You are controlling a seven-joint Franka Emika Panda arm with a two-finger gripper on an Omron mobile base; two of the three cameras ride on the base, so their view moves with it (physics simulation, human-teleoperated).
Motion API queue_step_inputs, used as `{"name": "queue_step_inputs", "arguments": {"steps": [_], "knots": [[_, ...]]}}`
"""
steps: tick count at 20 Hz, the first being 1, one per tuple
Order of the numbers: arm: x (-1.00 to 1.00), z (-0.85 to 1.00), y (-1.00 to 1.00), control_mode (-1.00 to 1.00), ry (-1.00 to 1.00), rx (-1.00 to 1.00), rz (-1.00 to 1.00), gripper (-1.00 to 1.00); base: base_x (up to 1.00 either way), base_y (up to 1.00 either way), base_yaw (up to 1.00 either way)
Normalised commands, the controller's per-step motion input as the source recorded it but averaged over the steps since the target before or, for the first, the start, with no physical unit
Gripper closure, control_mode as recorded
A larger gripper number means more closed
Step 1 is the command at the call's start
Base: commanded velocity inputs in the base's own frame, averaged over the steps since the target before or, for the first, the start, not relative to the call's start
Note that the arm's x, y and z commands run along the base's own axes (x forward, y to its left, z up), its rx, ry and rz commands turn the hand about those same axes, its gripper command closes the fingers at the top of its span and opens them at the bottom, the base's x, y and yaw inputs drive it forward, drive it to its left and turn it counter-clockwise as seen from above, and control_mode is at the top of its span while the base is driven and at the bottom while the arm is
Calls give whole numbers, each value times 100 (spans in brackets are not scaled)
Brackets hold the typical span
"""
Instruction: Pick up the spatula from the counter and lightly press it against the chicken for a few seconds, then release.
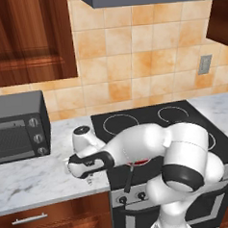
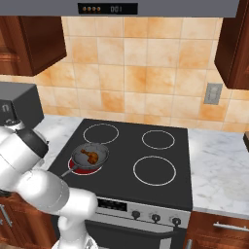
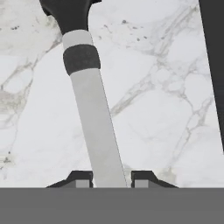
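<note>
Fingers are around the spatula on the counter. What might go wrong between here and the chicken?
1. The gripper straddles the spatula on its grey handle, far from the black head; lifted there, it may droop or twist.
2. The pan handle sticks out toward the arm, so a low swing to the chicken could knock the pan.
3. The burner under the pan glows red; a drooping head could touch it.

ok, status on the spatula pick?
Claw low over counter, tips astride spatula handle; grip unconfirmed. Spatula lying flat, not lifted. Chicken in pan, untouched. No obstruction seen near the handle.
</note>
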Motion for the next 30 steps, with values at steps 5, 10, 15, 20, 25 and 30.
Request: {"name": "queue_step_inputs", "arguments": {"steps": [5,10,15,20,25,30], "knots": [[-30,36,-21,-100,0,3,-3,100,0,0,0],[-40,42,-25,-100,0,7,-2,100,0,0,0],[-49,40,-21,-100,-3,3,-2,100,0,0,0],[-42,39,-18,-100,-2,0,-6,100,0,0,0],[-30,39,-27,-100,4,6,-10,100,0,0,0],[-10,33,-20,-100,7,8,-9,100,0,0,0]]}}
